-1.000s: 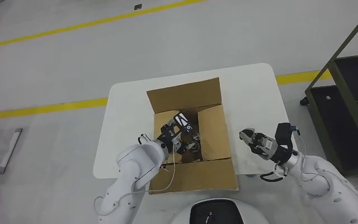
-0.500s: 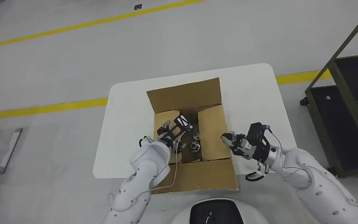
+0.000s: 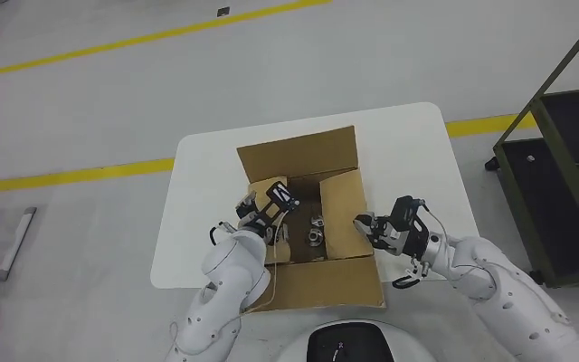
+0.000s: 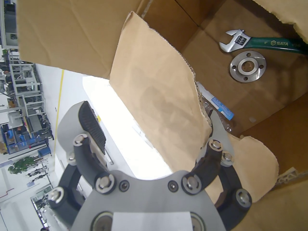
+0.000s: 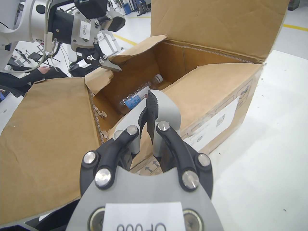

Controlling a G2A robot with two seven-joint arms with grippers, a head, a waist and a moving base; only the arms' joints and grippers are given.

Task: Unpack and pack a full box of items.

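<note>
1. Left pincer [image 4: 146, 109]: jaws spread wide, nothing clamped. It sits astride the torn flap [image 4: 154, 87] on one side of the box [image 3: 308, 158]. The outer finger [image 4: 92, 126] is over the table [image 3: 199, 181], and the inner finger [image 4: 216, 128] is inside the box, against the flap's ragged edge.
2. The torn flap stands up between the two fingers. It is close to the inner finger and apart from the outer one.
3. Box contents beyond the left pincer's tips, lying on the box floor:
   - An adjustable wrench [image 4: 262, 43] with a green handle lies farthest out.
   - A round steel flange [image 4: 247, 66] lies just beside the wrench head, on the side nearer the pincer.
   - A clear bottle [image 5: 136, 99] with a blue label lies just past the inner finger's tip, close to the foot of the torn flap.
4. Right pincer [image 5: 149, 111]: pads drawn together, almost no gap, nothing seen between them. It hovers outside the box on the side opposite the left pincer, just beside the flap folded inward there. Whether it touches the cardboard, cannot tell.
5. From the right pincer, the box opening is straight ahead, the bottle lies on the far side of the box and the left pincer is across the opening.
6. The rear flap stands upright, beyond both pincers. The near flap lies folded outward, on the near side of both.
</note>
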